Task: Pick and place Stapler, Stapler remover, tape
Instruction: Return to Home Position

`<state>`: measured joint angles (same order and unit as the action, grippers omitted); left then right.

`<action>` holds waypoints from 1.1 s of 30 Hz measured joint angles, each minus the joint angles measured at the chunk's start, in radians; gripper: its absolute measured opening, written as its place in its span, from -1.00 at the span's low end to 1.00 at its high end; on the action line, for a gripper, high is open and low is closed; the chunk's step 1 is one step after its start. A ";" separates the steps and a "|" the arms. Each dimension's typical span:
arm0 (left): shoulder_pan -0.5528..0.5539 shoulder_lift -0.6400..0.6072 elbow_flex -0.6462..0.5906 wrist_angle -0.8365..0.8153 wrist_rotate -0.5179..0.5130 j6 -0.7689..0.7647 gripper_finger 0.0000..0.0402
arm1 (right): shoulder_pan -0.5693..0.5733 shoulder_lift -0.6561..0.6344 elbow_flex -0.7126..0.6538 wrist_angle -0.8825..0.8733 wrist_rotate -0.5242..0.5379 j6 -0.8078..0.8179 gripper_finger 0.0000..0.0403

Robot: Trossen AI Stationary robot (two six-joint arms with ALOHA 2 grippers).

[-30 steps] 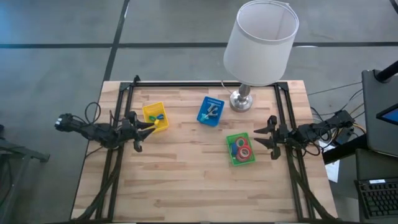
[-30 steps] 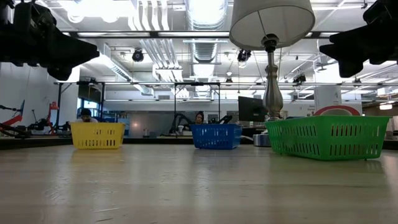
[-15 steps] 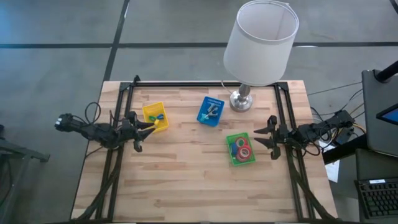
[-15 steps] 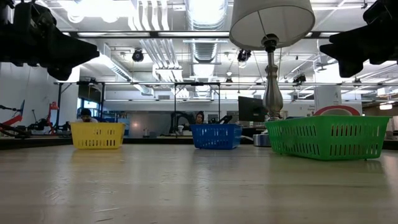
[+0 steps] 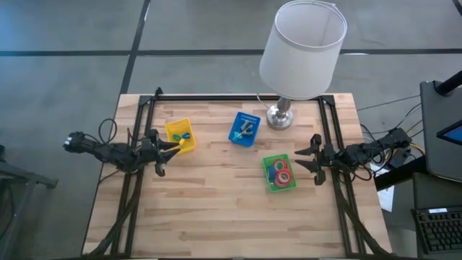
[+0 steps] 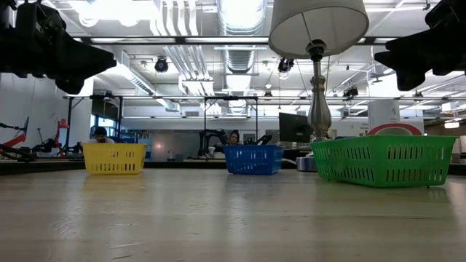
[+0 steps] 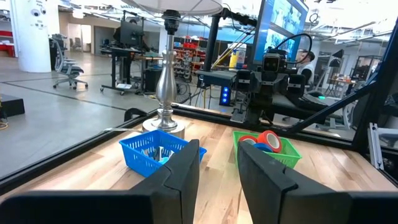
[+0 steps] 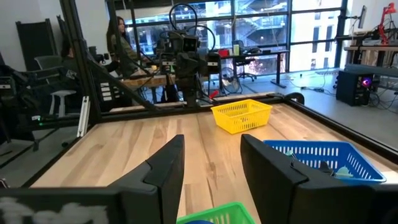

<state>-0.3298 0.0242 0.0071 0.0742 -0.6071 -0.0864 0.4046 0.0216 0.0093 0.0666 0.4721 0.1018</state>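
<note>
tape rolls (image 5: 281, 173) | red, blue | piled in green basket (image 5: 266, 175)

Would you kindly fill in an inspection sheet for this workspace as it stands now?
Surface: wooden table, with three baskets across its middle.
Job's things: tape rolls lie in the green basket; the yellow basket and blue basket each hold small items, kind unclear.
Clutter: a lamp stands at the table's far edge.
Grippers: left gripper open at the left edge, holding nothing; right gripper open at the right edge, holding nothing.
Cables: loose cables beside the right arm's base, off the table.
Surroundings: a person sits in the room behind.
</note>
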 joint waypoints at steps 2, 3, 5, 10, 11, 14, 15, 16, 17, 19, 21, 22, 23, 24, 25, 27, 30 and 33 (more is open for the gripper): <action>0.000 0.000 0.000 0.000 0.000 0.000 -0.44 | 0.000 0.000 0.000 0.000 0.000 -0.002 -0.23; 0.000 0.000 0.000 0.000 0.000 0.000 -0.44 | 0.000 0.000 0.000 0.000 0.000 -0.004 -0.22; 0.001 0.000 0.000 0.000 0.000 0.000 -0.44 | 0.000 0.000 0.000 0.000 0.000 -0.004 -0.22; 0.001 0.000 0.000 0.000 0.000 0.000 -0.44 | 0.000 0.000 0.000 0.000 0.000 -0.005 -0.25; 0.001 0.000 0.000 0.000 0.000 0.000 -0.44 | 0.000 0.000 0.000 0.000 0.000 -0.005 -0.26; 0.000 0.000 0.000 0.000 0.000 0.000 -0.44 | 0.000 0.000 0.000 0.000 0.000 0.000 -0.28; 0.001 0.000 0.000 0.000 0.000 0.000 -0.44 | 0.000 0.000 0.000 0.000 0.000 0.000 -0.29; 0.000 0.000 0.000 0.000 0.000 0.000 -0.44 | 0.000 0.000 0.000 0.000 0.000 -0.002 -0.30; 0.000 0.000 0.000 0.000 0.000 0.000 -0.44 | 0.000 0.000 0.000 0.000 0.000 -0.004 -0.30; 0.000 0.000 0.000 0.000 0.000 0.000 -0.44 | 0.001 0.000 0.000 0.000 0.000 -0.005 -0.31; 0.000 0.000 0.000 0.000 0.000 0.000 -0.44 | 0.001 0.000 0.000 0.000 0.000 -0.002 -0.32; 0.000 0.000 0.000 0.000 0.000 0.000 -0.44 | 0.001 0.000 0.000 0.000 0.000 0.000 -0.32; 0.000 0.000 0.000 0.000 0.000 0.000 -0.44 | 0.001 0.000 0.000 0.000 0.000 0.000 -0.32; 0.000 0.000 0.000 0.000 0.000 0.000 -0.44 | 0.001 0.000 0.000 0.000 0.000 -0.001 -0.32; 0.000 0.000 0.000 0.000 0.000 0.000 -0.44 | 0.001 0.000 0.000 0.000 0.000 -0.002 -0.31; 0.000 0.000 0.000 0.000 0.000 0.000 -0.44 | 0.001 0.000 0.000 0.000 0.000 0.000 -0.30; 0.000 0.000 0.000 0.000 0.000 0.000 -0.44 | 0.001 0.000 0.000 0.000 0.000 -0.002 -0.28; 0.000 0.000 0.000 0.000 0.000 0.000 -0.44 | 0.001 0.000 0.000 0.000 0.000 -0.004 -0.26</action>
<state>-0.3298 0.0238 0.0071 0.0742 -0.6071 -0.0864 0.4053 0.0216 0.0097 0.0666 0.4721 0.0980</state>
